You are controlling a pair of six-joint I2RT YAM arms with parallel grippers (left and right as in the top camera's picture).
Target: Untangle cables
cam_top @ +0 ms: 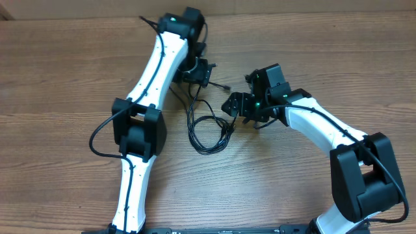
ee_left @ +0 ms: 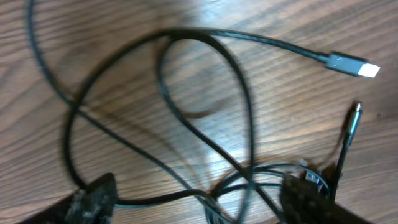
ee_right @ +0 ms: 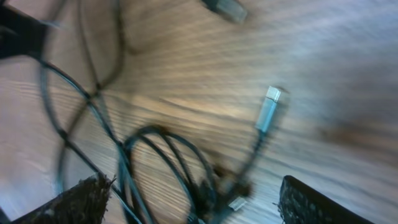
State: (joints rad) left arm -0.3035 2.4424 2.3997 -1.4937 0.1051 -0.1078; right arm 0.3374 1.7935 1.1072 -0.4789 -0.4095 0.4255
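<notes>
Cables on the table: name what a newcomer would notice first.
A tangle of thin black cables lies looped in the middle of the brown wooden table. Over it, jaws wide, hang the black left gripper at its far end and the black right gripper at its right side. One grey plug with a pale tip lies free on the wood.

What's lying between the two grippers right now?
The cables: loose strands and a plug end lie on the table between left gripper and right gripper, per the overhead view.
</notes>
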